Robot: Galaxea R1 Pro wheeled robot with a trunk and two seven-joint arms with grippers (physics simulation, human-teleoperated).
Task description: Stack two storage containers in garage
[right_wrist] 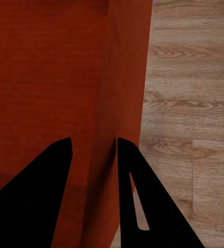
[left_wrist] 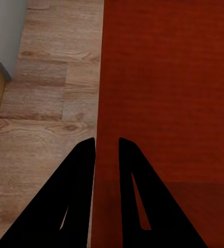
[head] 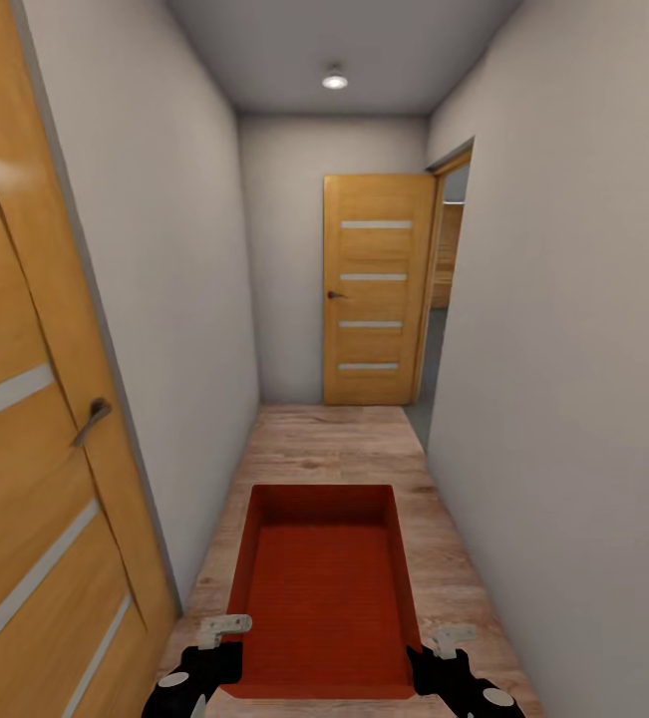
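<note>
1. I'm hauling one bin (head: 329, 588) down a corridor: left pincer (left_wrist: 107, 147) and right pincer (right_wrist: 94, 147) each clenched astride a side wall.
2. Next I judge: roll toward the far door (head: 376, 289) (garage unseen).
3. The bin's near end and my arms are cut off.

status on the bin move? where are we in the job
Mid-transit. Done: one red bin is picked up, held over the wood floor of a hallway. In hand: left gripper and right gripper each clamp a side wall. Left: reach the garage, set it down, then fetch and stack the second bin, not in sight here.
</note>
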